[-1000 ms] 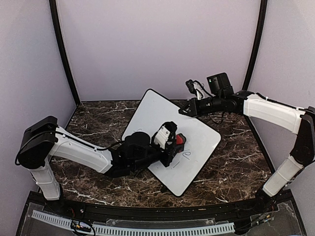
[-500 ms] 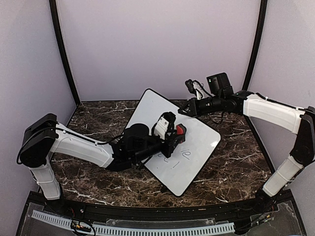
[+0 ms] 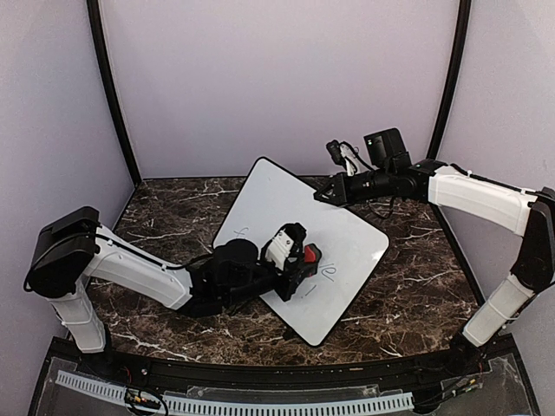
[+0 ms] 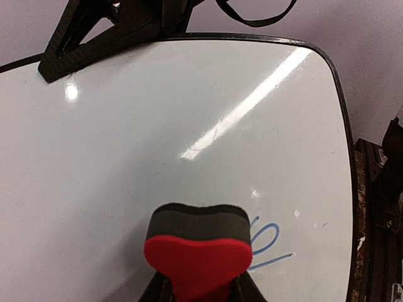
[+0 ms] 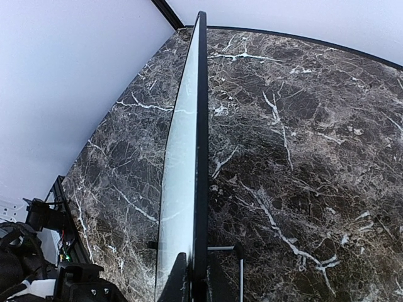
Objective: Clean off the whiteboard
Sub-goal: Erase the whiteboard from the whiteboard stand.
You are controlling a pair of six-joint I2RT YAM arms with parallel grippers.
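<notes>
The largest thing before me is the dark brown marble counter with white veins (image 3: 408,295), closed in at 9, 12 and 3 o'clock by plain lavender walls (image 3: 277,78). In the middle of that counter is the large flat white rectangular whiteboard with rounded corners and a thin black rim (image 3: 277,199). From above it is turned like a diamond, with corners toward 12, 3, 6 and 9 o'clock. My white-and-black right arm (image 3: 473,195) comes in from 3 o'clock and reaches the board's far edge at about 1 o'clock. There my right jaws are clenched on the rim, one finger on each face. In that wrist's view the board runs away from me edge-on, a narrow strip of white beside the black rim, with marble on both sides of it. My white-and-black left arm (image 3: 139,269) stretches in low from 8 o'clock across the near half of the board. My left jaws are grasping the small red eraser block with a dark grey felt layer (image 4: 198,255), pinched by its sides. The block sits over the board near its centre. Its felt side faces the white surface, but I cannot tell how firmly it bears on it. Smallest of all is the blue handwriting (image 4: 267,242), a few loops and strokes on the board just beside the eraser at about 4 o'clock.
</notes>
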